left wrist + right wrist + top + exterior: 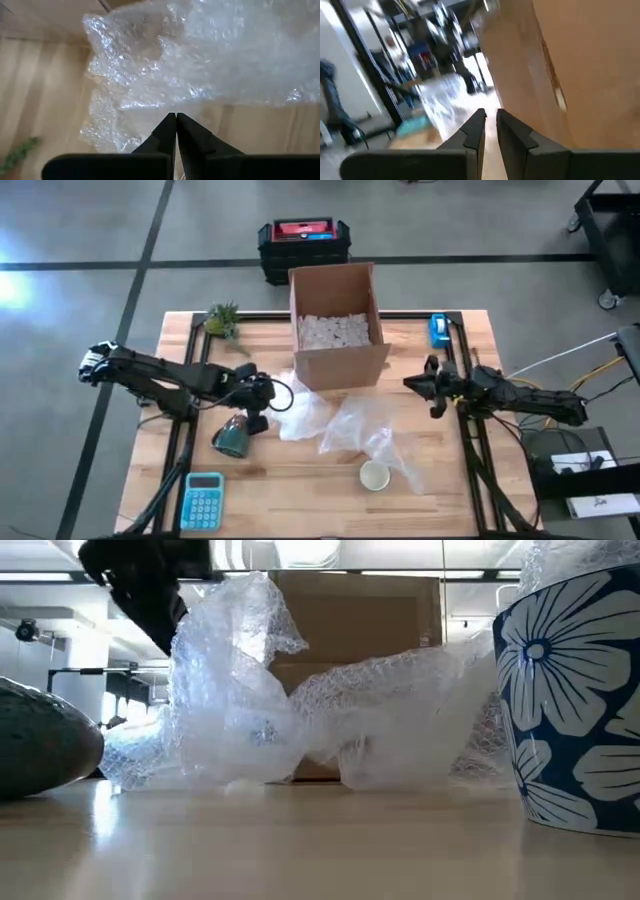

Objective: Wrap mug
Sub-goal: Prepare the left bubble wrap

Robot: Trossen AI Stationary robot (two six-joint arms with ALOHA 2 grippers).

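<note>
- While the left pincer sits closed on nothing beside the bubble wrap, the mug lies just beside it.
- I'd flatten the wrap first.
- Right pincer waits, fingers nearly together.

The left gripper is pointing down over the wooden table, its two dark fingers pressing together. Crumpled bubble wrap is lying just beyond the fingertips. A green sprig is showing at the edge.
</note>
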